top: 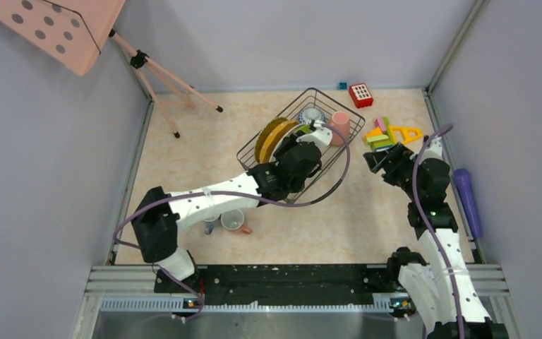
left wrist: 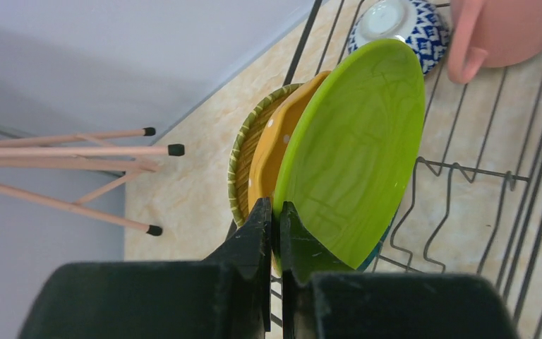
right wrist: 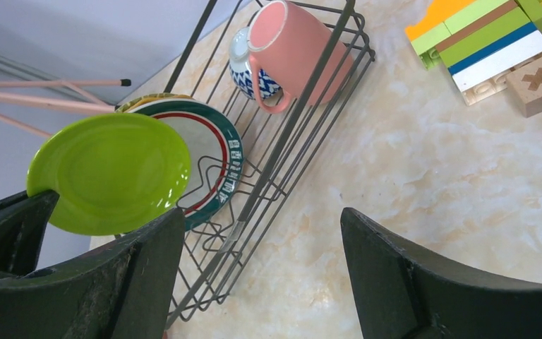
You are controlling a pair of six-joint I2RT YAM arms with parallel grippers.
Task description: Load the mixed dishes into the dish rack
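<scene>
Holding bowl [right wrist: 243, 67], mug [right wrist: 296, 49], plates [right wrist: 219, 159] — dish rack [right wrist: 280, 141], left end effector [left wrist: 276, 219] seemingly gripping lime-green plate [left wrist: 356, 148], right end effector [right wrist: 261, 215] released.

The dish rack [right wrist: 300, 106] sits at the table's [top: 183, 162] 12 o'clock. Four plates are upright side by side at the rack's 8 o'clock end: the ribbed plate [left wrist: 243, 162] outermost, the plain plate [left wrist: 353, 155] inmost, the polka-dot and rimmed plates [right wrist: 219, 162] between. The bowl [top: 311, 114] and mug [top: 339, 127] lie at its 1 o'clock end, the mug at the bowl's 3 o'clock. The toy blocks [top: 389, 134] lie at the rack's 3 o'clock, and a second mug [top: 233, 220] at its 7 o'clock.
</scene>
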